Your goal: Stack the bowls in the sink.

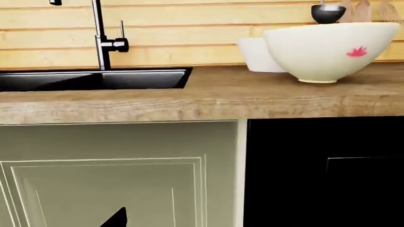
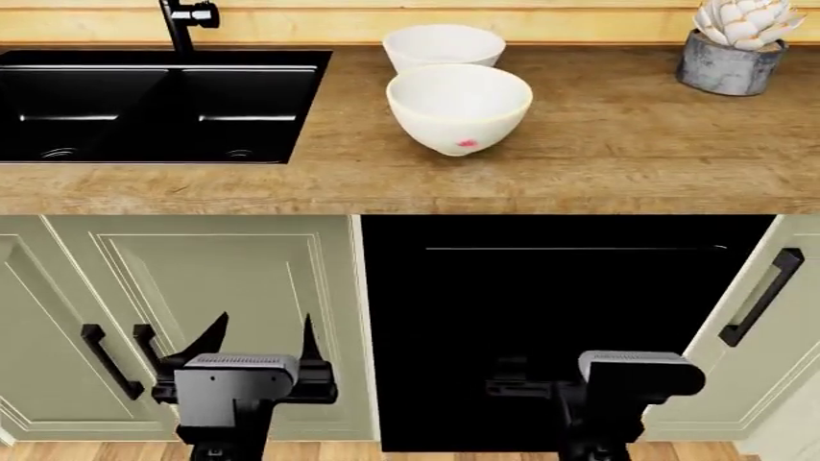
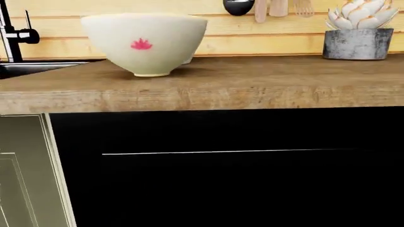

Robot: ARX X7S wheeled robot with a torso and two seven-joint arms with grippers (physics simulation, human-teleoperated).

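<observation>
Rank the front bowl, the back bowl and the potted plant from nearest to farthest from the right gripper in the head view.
1. Front bowl, mid-counter, with a pink mark.
2. Back bowl, just behind it, by the wall.
3. Potted plant, far right corner; close to the back bowl's distance, so that order is uncertain.

The near bowl (image 2: 459, 106) is creamy white with a small pink flower mark; the far bowl (image 2: 444, 45) is plain white. The sink (image 2: 154, 106) and faucet (image 2: 187, 19) are matte black, the countertop (image 2: 615, 144) grainy brown wood, the cabinet doors (image 2: 192, 317) pale sage green.
</observation>
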